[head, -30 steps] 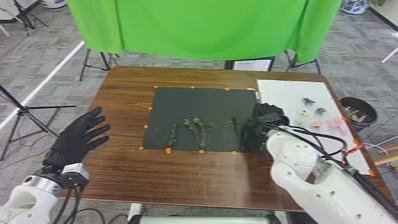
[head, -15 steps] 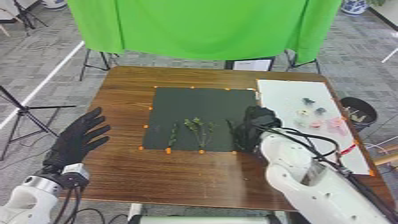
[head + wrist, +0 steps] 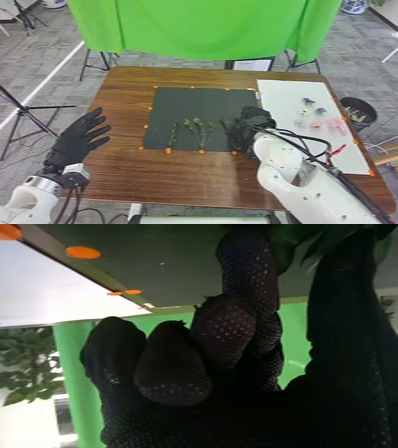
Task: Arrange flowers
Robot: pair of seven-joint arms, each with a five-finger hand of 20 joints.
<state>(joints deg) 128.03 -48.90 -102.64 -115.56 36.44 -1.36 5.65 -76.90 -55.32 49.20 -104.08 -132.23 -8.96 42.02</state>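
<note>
Clock directions are read from the middle of the dark mat (image 3: 200,102), with twelve at the far side of the table. Sprig (image 3: 226,131): dark green and leafy, at four o'clock over the mat, gripped by the right hand (image 3: 257,118), whose thumb and fingers close on it from three o'clock. Loose greenery (image 3: 197,127): several thin stems with small leaves, lying on the mat at six o'clock. Narrow stem (image 3: 172,136): apart from these, at eight o'clock.

Surface: brown wooden table (image 3: 169,175), bearing the mat, edged with orange markers (image 3: 169,150), and a white board (image 3: 289,90) at three o'clock. On the board lie dark blooms (image 3: 308,101) near its twelve and pink blooms (image 3: 338,125) near its three. Left hand (image 3: 75,140): open, fingers spread, at eight o'clock.

Room: green cloth (image 3: 204,30) at twelve o'clock; black bin (image 3: 358,107) beside the table at three; tripod (image 3: 25,110) at ten; grey carpet (image 3: 53,60) all round.

Comparison of views: the right wrist view gives the sprig's broader leaves close up, between thumb and fingers, the other fingers curled, and a leafy plant (image 3: 27,361) beyond the board. The head view gives the blooms, the bin and the left hand.
</note>
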